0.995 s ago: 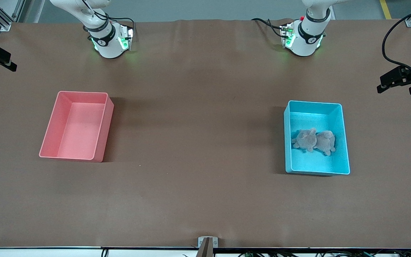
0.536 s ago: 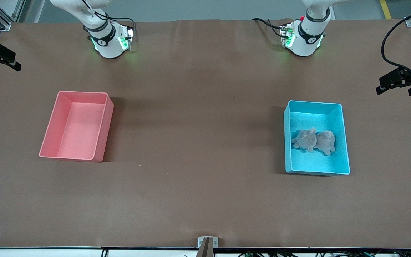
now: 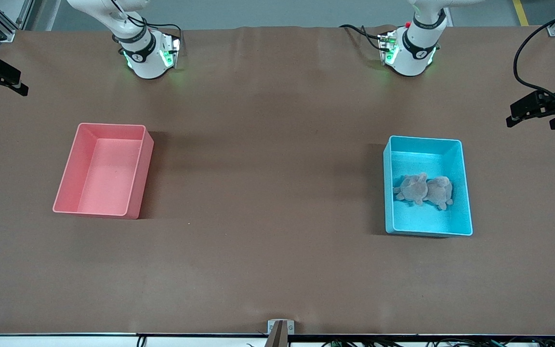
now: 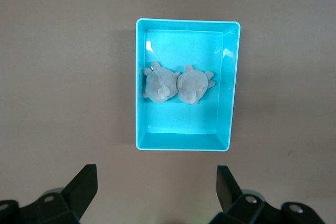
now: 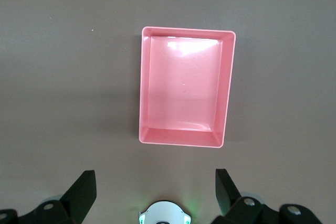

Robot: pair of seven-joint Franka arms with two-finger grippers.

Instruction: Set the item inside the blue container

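Your left gripper [image 4: 156,195] hangs high with jaws spread wide and empty; the blue container [image 4: 233,82] sits ahead of its fingertips, holding two plush toys [image 4: 177,83]. The right gripper [image 5: 153,192], jaws likewise apart, waits over the pink bin [image 5: 227,85]. Placement appears done; next, simply confirm.

Front camera high, facing the robots; wrist cameras look straight down.

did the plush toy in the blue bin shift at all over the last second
No. The grey plush toy lies at the same spot in the blue container, equally far from its walls as a second ago.
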